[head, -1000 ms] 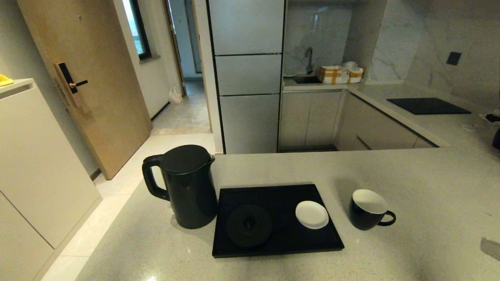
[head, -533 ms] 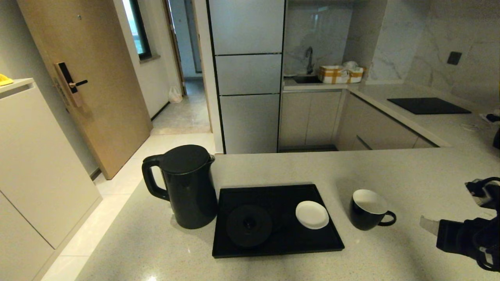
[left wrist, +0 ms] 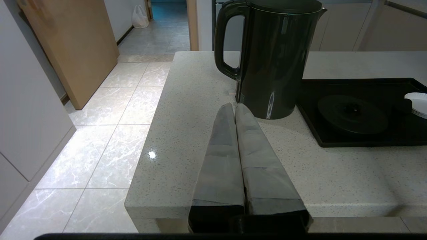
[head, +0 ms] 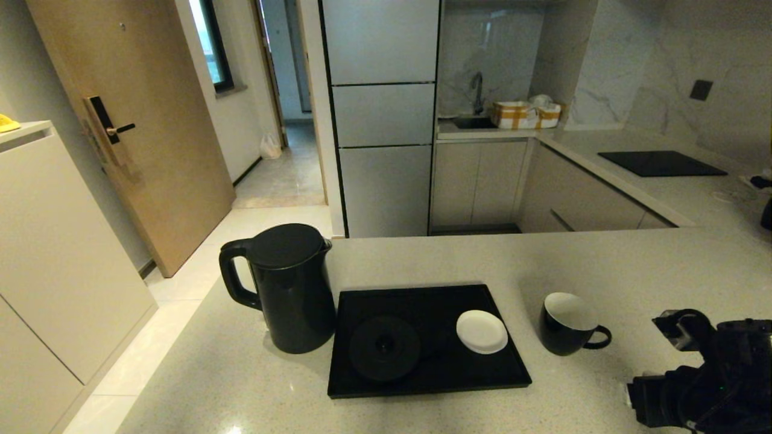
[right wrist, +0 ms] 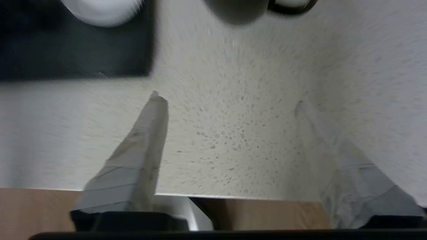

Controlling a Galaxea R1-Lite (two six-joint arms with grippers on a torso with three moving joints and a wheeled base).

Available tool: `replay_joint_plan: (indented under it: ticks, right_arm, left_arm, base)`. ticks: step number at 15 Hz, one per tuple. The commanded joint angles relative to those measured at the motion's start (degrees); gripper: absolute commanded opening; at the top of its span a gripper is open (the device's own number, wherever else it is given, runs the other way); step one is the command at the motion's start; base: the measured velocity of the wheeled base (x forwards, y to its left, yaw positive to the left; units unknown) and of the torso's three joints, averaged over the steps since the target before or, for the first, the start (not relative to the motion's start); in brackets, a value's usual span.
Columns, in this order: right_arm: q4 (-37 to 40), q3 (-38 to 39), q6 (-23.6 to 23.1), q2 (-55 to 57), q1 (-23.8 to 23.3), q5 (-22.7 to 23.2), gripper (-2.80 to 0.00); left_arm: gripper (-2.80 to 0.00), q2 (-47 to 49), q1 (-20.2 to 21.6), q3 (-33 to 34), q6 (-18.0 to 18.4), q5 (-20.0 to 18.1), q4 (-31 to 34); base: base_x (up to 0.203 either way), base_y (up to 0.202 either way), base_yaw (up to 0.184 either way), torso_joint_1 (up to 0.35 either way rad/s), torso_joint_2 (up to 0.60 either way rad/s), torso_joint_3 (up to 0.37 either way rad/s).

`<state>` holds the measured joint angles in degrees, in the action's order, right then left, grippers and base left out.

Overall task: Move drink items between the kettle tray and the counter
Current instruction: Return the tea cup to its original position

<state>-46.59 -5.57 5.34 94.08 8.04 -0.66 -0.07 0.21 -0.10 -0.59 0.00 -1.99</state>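
Observation:
The tall black kettle (head: 289, 289) stands on the counter (head: 633, 271), just left of the black tray (head: 446, 367). To the right of the tray, the black cup (head: 567, 325) with its white inside also stands on the counter, handle pointing right. My right gripper (right wrist: 227, 99) is open and empty. It hovers over bare counter near the front edge, short of the cup (right wrist: 237, 11). My left gripper (left wrist: 233, 106) is shut and empty, well above the counter's front left, pointing at the kettle (left wrist: 273, 60).
On the tray lie the round kettle base (head: 384, 348) and a white saucer (head: 481, 331). The counter ends just left of the kettle, above a tiled floor (left wrist: 110, 110). A black cooktop (head: 660, 163) lies at the far right.
My right arm has come into the head view at the lower right and swung down and leftward over the counter near the cup. Kettle, cup and tray have not moved.

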Motion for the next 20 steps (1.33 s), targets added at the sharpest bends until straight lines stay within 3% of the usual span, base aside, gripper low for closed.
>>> replay_joint_plan:
  ticks: [1,3,6,13,20]
  right_arm:
    - [-12.89,2.82,-0.72,15.45,0.35,-0.65,0.00]
    - [-27.51,4.14,-0.45,27.36,0.48,-4.12,0.00]
    - [-37.11,4.88,0.57,37.06,2.46,-6.88,0.00]
    - [-41.08,-1.72,2.66,32.66,6.89,-6.98,0.00]
    - [-41.08,-4.18,2.39,34.59,6.37,-8.83,0.00]
  left_arm:
    - [-2.80,0.07,-0.03,0.01,-0.02,0.00,-0.03]
    - [-2.80,0.07,-0.03,0.01,-0.02,0.00,-0.03]
    - [-2.80,0.07,0.00,0.01,-0.02,0.00,-0.03]
    - [-2.80,0.07,-0.03,0.01,-0.02,0.00,-0.03]
    - [-2.80,0.07,-0.03,0.01,-0.02,0.00,-0.03]
  base:
    - [0.000,0.000,0.000,0.000,0.00,0.000]
    - [0.000,0.000,0.000,0.000,0.00,0.000]
    - [0.000,0.000,0.000,0.000,0.00,0.000]
    - [0.000,0.000,0.000,0.000,0.00,0.000]
    - [0.000,0.000,0.000,0.000,0.00,0.000]
